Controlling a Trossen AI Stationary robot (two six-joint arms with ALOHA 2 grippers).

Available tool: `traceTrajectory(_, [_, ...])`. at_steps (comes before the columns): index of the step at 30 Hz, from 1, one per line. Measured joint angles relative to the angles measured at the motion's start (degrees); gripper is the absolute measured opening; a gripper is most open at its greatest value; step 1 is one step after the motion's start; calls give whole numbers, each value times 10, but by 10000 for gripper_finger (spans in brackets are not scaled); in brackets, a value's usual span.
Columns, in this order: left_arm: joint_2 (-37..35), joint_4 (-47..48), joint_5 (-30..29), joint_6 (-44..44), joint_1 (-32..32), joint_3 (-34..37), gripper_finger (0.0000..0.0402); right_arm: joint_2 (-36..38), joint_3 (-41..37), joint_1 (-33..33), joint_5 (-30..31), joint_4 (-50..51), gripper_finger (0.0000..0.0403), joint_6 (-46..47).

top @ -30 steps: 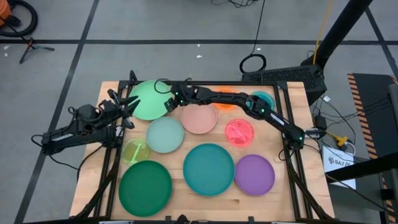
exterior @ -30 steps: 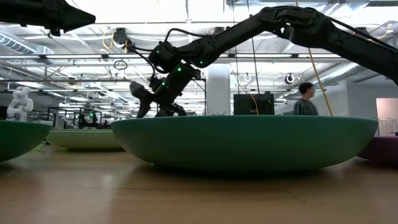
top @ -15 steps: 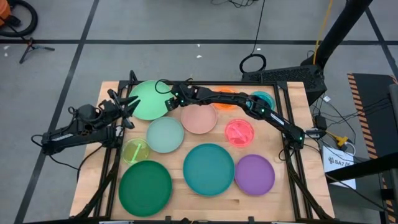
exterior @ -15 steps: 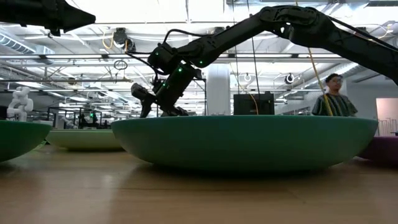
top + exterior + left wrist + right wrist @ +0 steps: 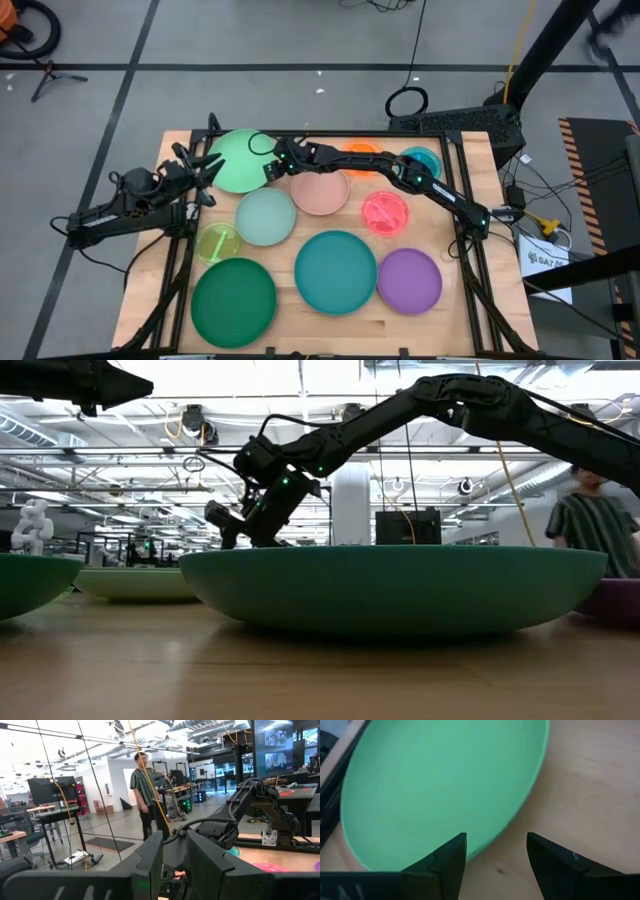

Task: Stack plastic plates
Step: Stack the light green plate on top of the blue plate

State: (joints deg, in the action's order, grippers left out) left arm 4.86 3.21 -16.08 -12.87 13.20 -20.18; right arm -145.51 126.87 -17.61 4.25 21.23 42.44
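Observation:
Ten plastic plates lie flat on the wooden table. A light green plate [image 5: 232,160] sits at the far left, with pink [image 5: 320,192], mint [image 5: 265,217], magenta [image 5: 385,212], small yellow-green [image 5: 218,242], dark green [image 5: 233,297], teal [image 5: 335,270] and purple [image 5: 410,280] plates around it. An orange plate [image 5: 362,152] and a small teal one [image 5: 424,160] are partly hidden by the right arm. My right gripper [image 5: 268,166] is open just above the light green plate's right rim [image 5: 515,820], one finger on each side of it, touching nothing. My left gripper [image 5: 205,168] is open and raised at the plate's left.
A black frame [image 5: 455,150] runs along the table's edges. The right arm [image 5: 400,172] stretches across the far row of plates. Bare wood [image 5: 330,325] shows along the near edge. A person [image 5: 590,520] moves in the room beyond the table.
My right gripper has lowered slightly over the light green plate's rim, staying open. The plates have not moved. A person has walked across the room behind the table.

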Motion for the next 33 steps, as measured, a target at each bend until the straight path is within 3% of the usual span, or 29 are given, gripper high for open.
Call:
traceTrajectory(25, [0,-4,0,-6,0,0,94,-17,0,1,0,-53,202,26])
traceTrajectory(33, [0,-14,0,-1,0,0,94,-25,0,2,2,-60,168,29])
